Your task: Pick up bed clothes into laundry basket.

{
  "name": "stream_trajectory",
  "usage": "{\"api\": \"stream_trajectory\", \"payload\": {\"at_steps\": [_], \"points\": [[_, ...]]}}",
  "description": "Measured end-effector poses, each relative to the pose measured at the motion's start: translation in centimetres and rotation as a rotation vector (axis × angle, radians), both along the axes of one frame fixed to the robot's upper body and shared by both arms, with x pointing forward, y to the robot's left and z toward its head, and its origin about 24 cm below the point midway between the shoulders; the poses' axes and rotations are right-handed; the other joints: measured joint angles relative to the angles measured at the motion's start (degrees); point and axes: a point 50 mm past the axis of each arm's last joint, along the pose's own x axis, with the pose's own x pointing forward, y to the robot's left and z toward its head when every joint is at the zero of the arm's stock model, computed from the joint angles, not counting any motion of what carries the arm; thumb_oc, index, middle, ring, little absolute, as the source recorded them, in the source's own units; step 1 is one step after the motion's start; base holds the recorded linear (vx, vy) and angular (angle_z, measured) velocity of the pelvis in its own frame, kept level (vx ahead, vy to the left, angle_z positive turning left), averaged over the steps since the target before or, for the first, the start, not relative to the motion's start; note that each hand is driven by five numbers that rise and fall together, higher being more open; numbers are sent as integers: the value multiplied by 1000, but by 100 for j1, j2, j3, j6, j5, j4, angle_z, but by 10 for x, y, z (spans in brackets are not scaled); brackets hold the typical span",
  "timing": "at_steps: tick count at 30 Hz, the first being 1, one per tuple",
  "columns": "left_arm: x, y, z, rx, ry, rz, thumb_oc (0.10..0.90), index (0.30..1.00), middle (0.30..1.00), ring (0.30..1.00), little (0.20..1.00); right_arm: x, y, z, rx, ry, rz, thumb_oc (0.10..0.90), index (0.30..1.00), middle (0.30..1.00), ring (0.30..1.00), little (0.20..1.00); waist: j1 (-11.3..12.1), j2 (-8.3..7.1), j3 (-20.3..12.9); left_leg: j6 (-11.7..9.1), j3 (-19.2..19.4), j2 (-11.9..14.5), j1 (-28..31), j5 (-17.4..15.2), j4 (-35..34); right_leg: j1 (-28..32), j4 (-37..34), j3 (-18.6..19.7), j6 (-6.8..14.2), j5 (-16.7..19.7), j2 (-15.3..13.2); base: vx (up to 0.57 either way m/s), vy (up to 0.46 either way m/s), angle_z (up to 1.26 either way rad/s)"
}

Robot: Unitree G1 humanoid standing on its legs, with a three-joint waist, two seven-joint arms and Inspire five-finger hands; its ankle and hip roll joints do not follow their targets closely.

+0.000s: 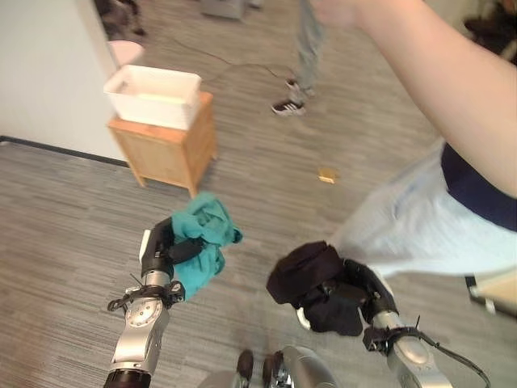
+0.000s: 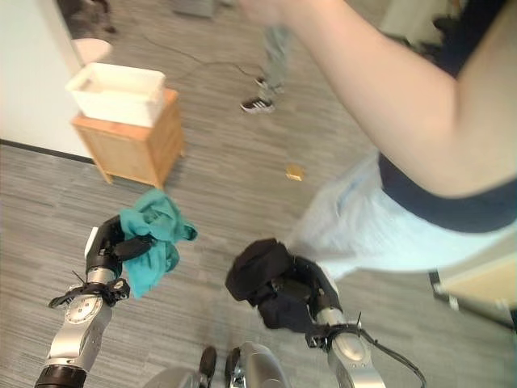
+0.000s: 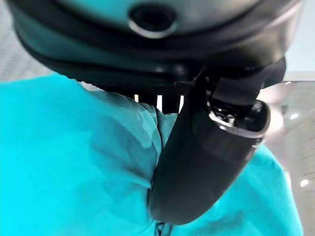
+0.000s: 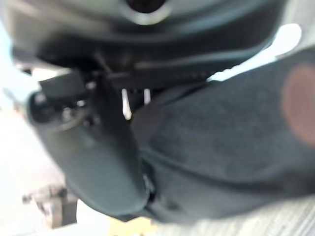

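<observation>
L hand clenched on teal cloth, bunched and held up off the floor, thumb pressed over the fabric. R hand grasping black cloth, also clear of the floor. White basket sits on a small wooden cabinet by the wall, well apart from both hands. Person's arm reaches across the upper right; another person's legs further back.
</observation>
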Motion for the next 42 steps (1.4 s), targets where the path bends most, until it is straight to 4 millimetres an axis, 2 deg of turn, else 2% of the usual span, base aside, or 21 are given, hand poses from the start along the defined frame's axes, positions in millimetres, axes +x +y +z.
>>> {"api": "stream_trajectory", "payload": {"at_steps": [1,2,3,4,5,6,8,9,12,15,17,22,25,28,30,32,36,40,42], "points": [[-15,6,-9,8,40,18,400,300,300,300,300,-8,-2,-2,-6,15,-6,400,300,300,300,300,146,-32,-301,-25,-97,-13,49,-121,-23,27,-5,-81,-99,270,-150,152,-212,44],[-20,10,-13,15,61,33,400,300,300,300,300,-8,-3,-3,-7,20,-7,400,300,300,300,300,177,-64,-345,-213,-182,-1,83,-266,158,269,-367,-166,-253,1010,-194,141,-224,60],[-22,11,-19,4,91,43,400,300,300,300,300,-5,-9,-5,-24,30,-13,400,300,300,300,300,179,81,-364,-477,-235,162,11,-378,399,515,-643,-372,-476,1111,-93,65,-142,67],[-19,-1,-20,-30,95,-24,400,300,300,300,300,9,-18,7,22,-44,-85,400,300,300,300,300,87,11,-246,-783,256,896,-51,66,-340,1516,-2252,-375,-405,1475,230,-10,-47,50],[-19,-1,-20,-30,95,-24,400,300,300,300,300,9,-18,7,22,-44,-85,400,300,300,300,300,87,11,-246,-783,256,896,-51,67,-340,1515,-2252,-375,-405,1475,230,-68,51,20],[-19,1,-21,-24,101,-31,400,300,300,300,300,6,-19,4,40,-31,-100,400,300,300,300,300,67,24,-248,-757,426,925,-103,38,-389,1527,-2249,-544,-513,1553,174,-60,142,41],[-18,1,-22,-12,119,-58,400,300,300,300,300,-2,-29,-5,62,3,-176,400,300,300,300,300,-193,136,-297,-715,1010,1074,-138,111,-459,1523,-2204,-858,-495,1391,77,-57,198,68],[-20,1,-23,-11,124,-55,400,300,300,300,300,-5,-35,-10,53,27,-213,400,300,300,300,300,-198,234,-337,-732,1121,1111,-125,189,-611,1477,-2186,-945,-464,1356,66,-56,161,38],[-19,4,-20,5,122,-50,400,300,300,300,300,-14,-46,-22,35,90,-302,400,300,300,300,300,-156,441,-412,-692,1051,1028,-109,371,-813,1488,-2243,-1034,-407,1375,-39,-18,107,17],[-18,12,-15,8,96,-15,400,300,300,300,300,-9,-46,-20,11,97,-273,400,300,300,300,300,-49,511,-445,-692,998,982,-38,370,-820,1602,-2256,-1084,-355,1407,-84,-51,108,10],[-19,23,-11,8,80,46,400,300,300,300,300,9,-41,-10,-10,55,-211,400,300,300,300,300,10,507,-446,-696,939,966,6,392,-799,1678,-2255,-1182,-352,1406,-108,-37,82,16],[-37,53,-13,-5,80,241,400,300,300,300,300,46,-26,22,-11,-91,-129,400,300,300,300,300,396,503,-451,-698,873,980,98,389,-798,1780,-2257,-1270,-328,1378,-99,6,41,9],[-63,77,-21,8,127,384,400,300,300,300,300,59,-18,40,0,-172,-80,400,300,300,300,300,663,465,-471,-700,797,978,90,389,-798,1809,-2257,-1332,-320,1340,-106,28,31,13],[-81,89,-31,20,182,472,400,300,300,300,300,61,-16,44,-5,-188,-69,400,300,300,300,300,894,419,-479,-701,781,964,89,385,-798,1815,-2256,-1334,-313,1322,-117,66,30,5],[-92,92,-36,30,218,493,400,300,300,300,300,59,-15,43,-5,-185,-59,400,300,300,300,300,915,367,-475,-698,760,942,62,384,-798,1800,-2256,-1326,-298,1276,-138,49,12,6],[-94,90,-39,37,232,483,400,300,300,300,300,54,-17,39,-18,-168,-58,400,300,300,300,300,911,312,-474,-694,763,918,20,383,-800,1755,-2255,-1322,-297,1277,-165,52,4,1],[-87,83,-36,54,218,434,400,300,300,300,300,39,-18,25,-20,-113,-75,400,300,300,300,300,828,238,-481,-682,813,886,-68,378,-802,1647,-2256,-1303,-291,1281,-199,46,7,-6],[-76,80,-30,46,183,408,400,300,300,300,300,25,-19,12,-4,-65,-105,400,300,300,300,300,569,177,-509,-672,863,897,-142,379,-802,1553,-2256,-1272,-263,1307,-188,63,0,-7],[-74,80,-30,45,177,406,400,300,300,300,300,22,-20,10,-5,-55,-109,400,300,300,300,300,523,178,-509,-662,961,907,-105,362,-802,1543,-2258,-1175,-284,1323,-170,53,0,-19]]}}
